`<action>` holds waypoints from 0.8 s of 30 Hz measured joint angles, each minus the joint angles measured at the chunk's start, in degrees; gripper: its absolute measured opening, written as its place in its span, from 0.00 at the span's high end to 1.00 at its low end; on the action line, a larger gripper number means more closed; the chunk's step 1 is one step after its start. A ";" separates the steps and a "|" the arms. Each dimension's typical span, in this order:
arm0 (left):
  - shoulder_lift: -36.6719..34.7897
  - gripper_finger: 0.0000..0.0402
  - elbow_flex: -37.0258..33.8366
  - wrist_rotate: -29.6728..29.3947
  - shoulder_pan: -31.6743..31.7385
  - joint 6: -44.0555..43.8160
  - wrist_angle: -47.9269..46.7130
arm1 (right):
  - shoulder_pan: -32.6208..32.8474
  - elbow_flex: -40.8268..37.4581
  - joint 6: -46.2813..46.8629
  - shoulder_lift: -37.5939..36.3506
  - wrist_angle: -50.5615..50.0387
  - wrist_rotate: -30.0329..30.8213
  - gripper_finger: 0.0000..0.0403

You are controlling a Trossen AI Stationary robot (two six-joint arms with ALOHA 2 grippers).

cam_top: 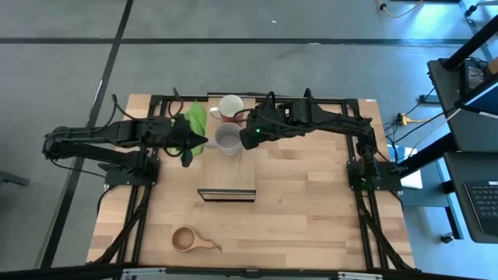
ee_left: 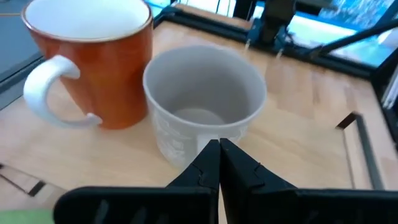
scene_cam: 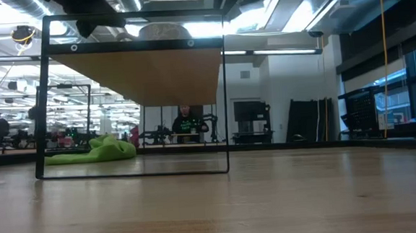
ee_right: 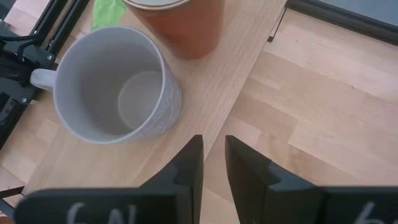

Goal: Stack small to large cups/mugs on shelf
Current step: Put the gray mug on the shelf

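Hovering beside the grey mug (cam_top: 228, 141) on the shelf (cam_top: 227, 173), next to the red mug (cam_top: 231, 106), we keep our right end effector (cam_top: 246, 140) slightly parted, empty; left end effector (cam_top: 189, 148) closed, empty. We should approach level, rim centred.

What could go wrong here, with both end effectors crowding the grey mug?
1. The left end effector, shut, points at the grey mug; a push could knock it into the red mug right beside it.
2. The right end effector, slightly open, hovers near the same mug; the arms might collide.
3. The wooden cup lies far off, near the table's front edge.
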 joint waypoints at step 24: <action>3.64 1.00 0.02 5.20 6.34 3.93 3.32 | 0.05 -0.02 0.83 0.00 0.20 -0.02 0.83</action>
